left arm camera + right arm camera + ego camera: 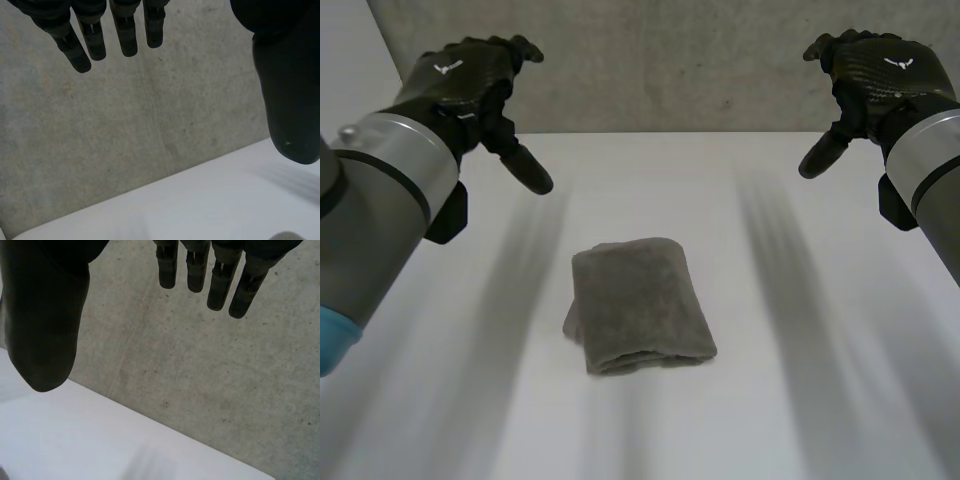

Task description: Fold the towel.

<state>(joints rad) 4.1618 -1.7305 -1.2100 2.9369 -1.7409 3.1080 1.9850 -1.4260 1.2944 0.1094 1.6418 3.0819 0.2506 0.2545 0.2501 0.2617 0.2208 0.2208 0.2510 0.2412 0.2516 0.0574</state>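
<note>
Here, from the head view, a grey towel [640, 305] lies folded into a small, thick bundle at the centre of the frame, a little below the middle. It rests on a white table [800, 400]. The stacked layers show along the bundle's lower edge, and a bit of an under layer pokes out at its lower left.

The black left hand [470, 85] hangs in the air at the upper left of the frame, well apart from the towel, on the end of a grey left arm [380, 200] whose light-blue cap shows at the left edge. The black right hand [880, 75] hangs at the upper right, just as far from the towel, on the right arm [930, 170]. Each hand's thumb points down and in toward the middle of the frame. A grey concrete wall [670, 60] runs across the top of the frame behind the table.

In the left wrist view, the left hand's fingers [125, 35] are straight and slightly spread, with the thumb [290, 100] held wide of them and the hand empty; beyond the fingertips are the wall and the table's far edge.

In the right wrist view, the right hand's fingers are likewise straight, the thumb wide apart, the hand empty, with wall and table edge beyond
</note>
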